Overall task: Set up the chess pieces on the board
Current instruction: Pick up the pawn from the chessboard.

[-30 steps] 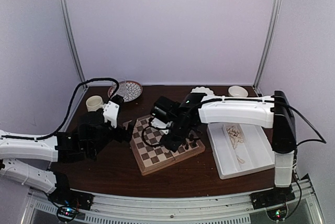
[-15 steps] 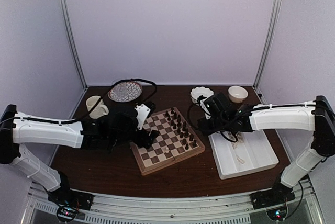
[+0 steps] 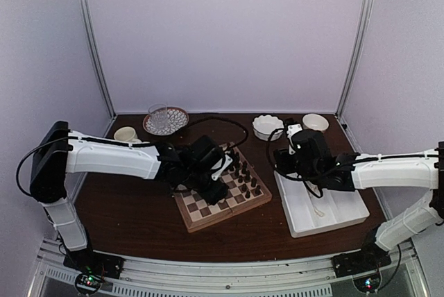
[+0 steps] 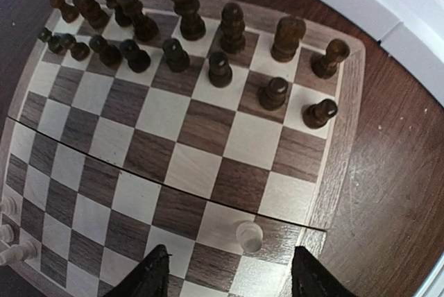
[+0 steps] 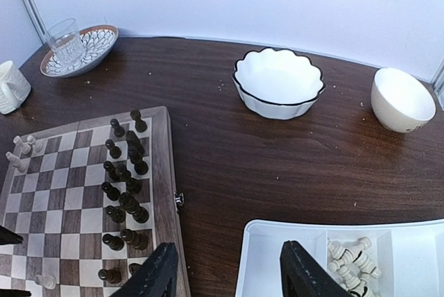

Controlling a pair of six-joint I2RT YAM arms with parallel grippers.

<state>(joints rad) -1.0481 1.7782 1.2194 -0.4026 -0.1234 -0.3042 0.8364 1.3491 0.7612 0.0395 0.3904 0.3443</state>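
Square wooden chessboard with light and dark brown checks and a tan rim lies mid-counter, set at an angle. Tiny dark brown pieces stand upright in two rows along one end. Just past the board's middle seam stands one tiny cream-white chess piece, a pawn, upright near a side edge. A few more cream-white ones cluster at a corner of the opposite end.

Left jaws: over the cream-white end of the board, spread apart, gripping nothing. The lone pawn stands just ahead of the gap. The tips are above the wood, not touching it.

White rectangular tray sits right of the board, apart from it, with more cream-white pieces heaped in one compartment.

Right jaws: parted wide and empty, straddling the strip between board and tray.

Back of the dark brown wooden counter:
- white scalloped bowl with a dark rim
- plain white round bowl
- patterned plate carrying a clear glass tumbler
- cream mug
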